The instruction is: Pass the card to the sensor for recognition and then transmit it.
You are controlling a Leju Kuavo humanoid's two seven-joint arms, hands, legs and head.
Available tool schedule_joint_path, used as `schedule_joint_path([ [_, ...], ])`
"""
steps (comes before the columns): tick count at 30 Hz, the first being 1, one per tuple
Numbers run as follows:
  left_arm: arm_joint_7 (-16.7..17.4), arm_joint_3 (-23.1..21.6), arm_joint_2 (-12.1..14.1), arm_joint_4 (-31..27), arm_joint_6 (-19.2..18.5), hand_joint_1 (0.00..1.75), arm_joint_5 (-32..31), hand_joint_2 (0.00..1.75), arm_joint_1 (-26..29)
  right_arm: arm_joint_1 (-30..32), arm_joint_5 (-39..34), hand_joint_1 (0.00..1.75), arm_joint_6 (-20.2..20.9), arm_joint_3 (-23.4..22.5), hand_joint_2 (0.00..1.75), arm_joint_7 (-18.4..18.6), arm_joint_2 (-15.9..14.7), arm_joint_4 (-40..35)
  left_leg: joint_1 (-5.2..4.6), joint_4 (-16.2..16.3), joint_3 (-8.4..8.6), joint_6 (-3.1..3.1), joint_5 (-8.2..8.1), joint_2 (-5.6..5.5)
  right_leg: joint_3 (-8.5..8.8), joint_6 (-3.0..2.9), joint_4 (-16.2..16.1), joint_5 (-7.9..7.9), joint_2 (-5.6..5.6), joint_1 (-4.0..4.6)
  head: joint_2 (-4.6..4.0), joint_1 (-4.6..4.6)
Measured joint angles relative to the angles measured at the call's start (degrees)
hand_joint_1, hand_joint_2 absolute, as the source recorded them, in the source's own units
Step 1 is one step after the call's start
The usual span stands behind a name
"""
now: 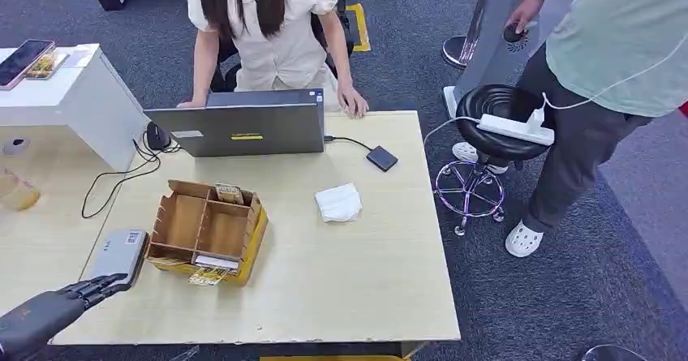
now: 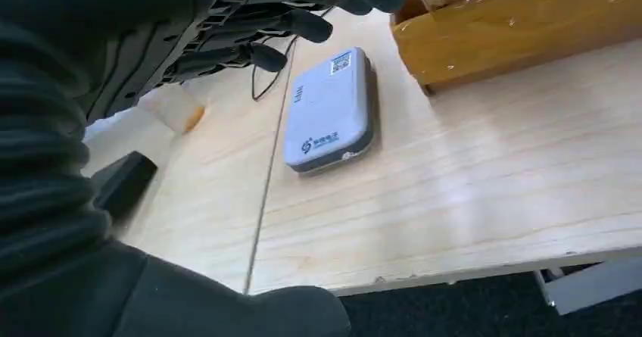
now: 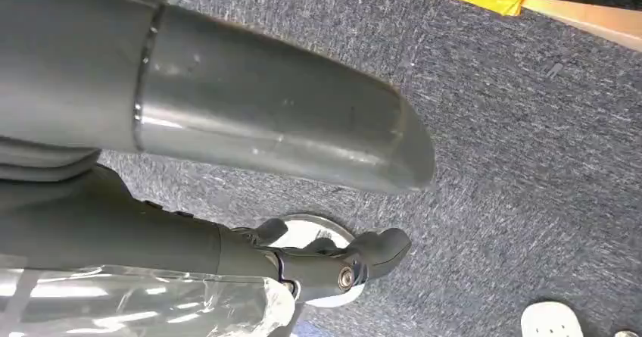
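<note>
The left hand (image 1: 91, 287) is black with slender segmented fingers (image 2: 250, 53); behind it sits a dark grey ribbed wrist cover (image 2: 38, 163).

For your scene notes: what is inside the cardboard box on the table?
The cardboard box has open compartments. The back one holds upright cards; the two big ones look empty. More cards lie along its near edge, and the near wall hides what is behind it.

Nothing you can truly read here. The sensor (image 2: 331, 111) carries a blue round logo with a line of blue characters beside it, too blurred to make out, plus a small square code sticker and faint grey marks. On the laptop (image 1: 247, 126) lid, you've got a yellow strip label, illegible.
</note>
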Motion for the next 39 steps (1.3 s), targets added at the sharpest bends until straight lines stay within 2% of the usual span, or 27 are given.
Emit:
schedule_joint_path([
  [6, 0.04, -1.49, -2.47, -0.11, 0.57, 0.00, -0.42, 1.75, 0.03, -0.01, -0.09, 0.00, 0.00, 0.00, 0.00, -0.04, 0.00, 0.00, 0.00, 0.00, -0.01, 0.00, 0.00, 0.00, 0.00, 0.00, 0.00, -0.01, -0.05, 0.00, 0.00, 0.02],
  [10, 0.53, -2.32, -3.95, -0.26, 3.02, 0.00, -1.12, 1.75, -0.06, 0.00, -0.22, 0.00, -0.02, -0.02, 0.00, -0.02, 0.00, 0.00, -0.01, 0.00, 0.00, 0.00, 0.00, 0.00, 0.00, 0.00, 0.00, -0.01, -0.05, 0.00, 0.00, 0.00],
  [11, 0.57, -2.62, -4.80, -0.26, 4.04, 0.00, -1.40, 1.75, -0.42, 0.01, -0.29, 0.00, -0.02, -0.06, 0.00, -0.04, 0.00, 0.00, -0.01, 0.00, 0.00, 0.00, 0.00, 0.00, 0.01, 0.00, 0.00, -0.01, -0.05, 0.00, 0.00, 0.02],
  [15, 0.76, -4.86, -11.49, -0.13, 6.86, 0.00, -3.85, 1.75, -3.60, 0.02, -0.42, 0.00, -0.04, -0.33, 0.00, -0.15, 0.02, 0.02, -0.02, 0.00, -0.01, 0.01, 0.00, -0.03, 0.01, 0.00, -0.02, -0.01, -0.10, -0.01, 0.00, 0.06],
  [18, 0.90, -6.60, -14.57, 0.22, 7.73, 0.00, -5.12, 1.75, -4.93, 0.06, -0.44, 0.00, -0.09, -0.46, 0.00, -0.15, 0.02, 0.00, -0.03, 0.01, -0.01, 0.01, 0.00, -0.03, 0.01, 0.00, -0.02, -0.01, -0.09, -0.02, 0.00, 0.04],
  [24, 0.88, -8.26, -18.75, 0.79, 9.79, 0.00, -6.10, 1.75, -6.63, 0.09, -0.50, 0.00, -0.09, -0.55, 0.00, -0.15, 0.02, 0.02, -0.04, 0.01, 0.01, 0.01, -0.01, -0.03, 0.00, 0.00, -0.02, -0.01, -0.09, -0.02, 0.00, 0.02],
  [31, 0.88, -8.75, -20.00, 1.01, 10.30, 0.00, -6.63, 1.75, -6.97, 0.09, -0.59, 0.00, -0.09, -0.57, 0.00, -0.17, 0.02, 0.02, -0.04, 0.01, 0.01, 0.01, -0.01, -0.02, 0.00, 0.00, -0.02, -0.01, -0.09, -0.02, 0.00, 0.00],
  [33, 0.74, -9.86, -22.18, 1.36, 11.26, 0.00, -7.59, 1.75, -7.20, 0.10, -0.70, 0.00, -0.09, -0.57, 0.00, -0.26, 0.02, 0.02, -0.03, 0.01, 0.02, 0.01, -0.01, -0.02, 0.00, 0.00, -0.02, -0.01, -0.08, -0.02, 0.00, -0.02],
  [34, 0.35, -10.32, -24.57, 1.46, 13.47, 0.00, -9.10, 1.75, -7.58, 0.13, -0.88, 0.00, -0.09, -0.66, 0.00, -0.31, 0.02, 0.02, -0.04, 0.01, 0.01, 0.01, -0.01, -0.03, 0.00, 0.00, -0.03, -0.01, -0.09, -0.02, 0.00, -0.02],
  [39, -0.17, -11.24, -29.59, 1.62, 16.39, 0.00, -12.53, 1.75, -8.60, 0.18, -0.88, 0.00, -0.09, -0.94, 0.00, -0.66, 0.09, 0.02, -0.06, 0.01, 0.01, 0.01, -0.01, -0.02, 0.00, 0.01, -0.03, -0.01, -0.09, -0.03, 0.00, 0.00],
])
